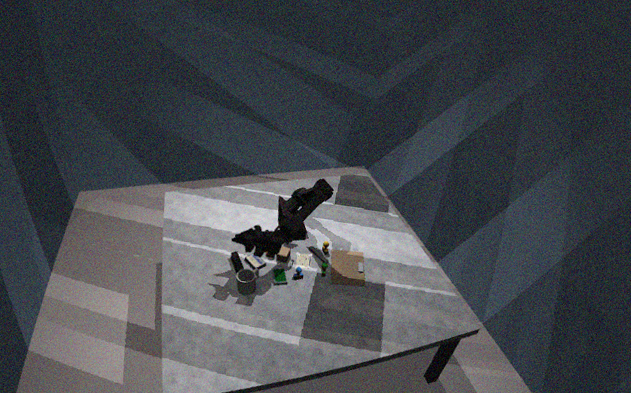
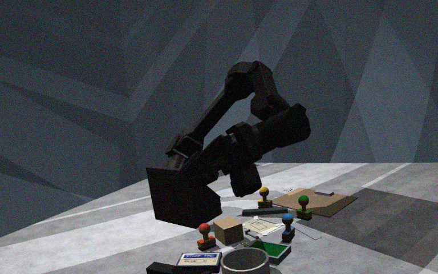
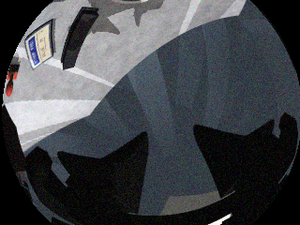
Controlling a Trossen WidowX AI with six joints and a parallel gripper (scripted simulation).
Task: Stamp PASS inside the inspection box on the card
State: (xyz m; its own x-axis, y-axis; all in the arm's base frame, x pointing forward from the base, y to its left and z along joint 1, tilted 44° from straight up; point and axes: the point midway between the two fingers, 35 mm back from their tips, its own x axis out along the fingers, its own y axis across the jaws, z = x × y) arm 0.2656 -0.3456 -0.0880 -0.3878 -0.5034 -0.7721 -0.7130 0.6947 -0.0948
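Several knob-handled stamps stand on the bench: red (image 2: pixel 203 236) (image 3: pixel 10 82), yellow (image 2: pixel 264 197) (image 1: pixel 325 246), green (image 2: pixel 303 206) (image 1: pixel 324 267) and blue (image 2: pixel 287 228) (image 1: pixel 298 273). I cannot read which one is PASS. The green ink pad (image 2: pixel 272 249) (image 1: pixel 279 275) lies in front of the pale card (image 2: pixel 258 225) (image 1: pixel 303 259) with its printed box. My gripper (image 3: pixel 171 133) (image 1: pixel 241 239) is half open with nothing between the fingers. It hangs low to the left of the arm's base, apart from all the stamps. In the exterior view it blends into the dark arm.
A grey cup (image 2: pixel 245 260) (image 1: pixel 246 281), a blue-labelled box (image 2: pixel 198 258) (image 3: pixel 40 43) and a black block (image 2: pixel 159 268) (image 3: pixel 78 37) lie at the near side. A wooden cube (image 2: pixel 227 230), a black bar (image 2: pixel 264 211) and a cardboard sheet (image 2: pixel 315 200) (image 1: pixel 347 267) surround the card.
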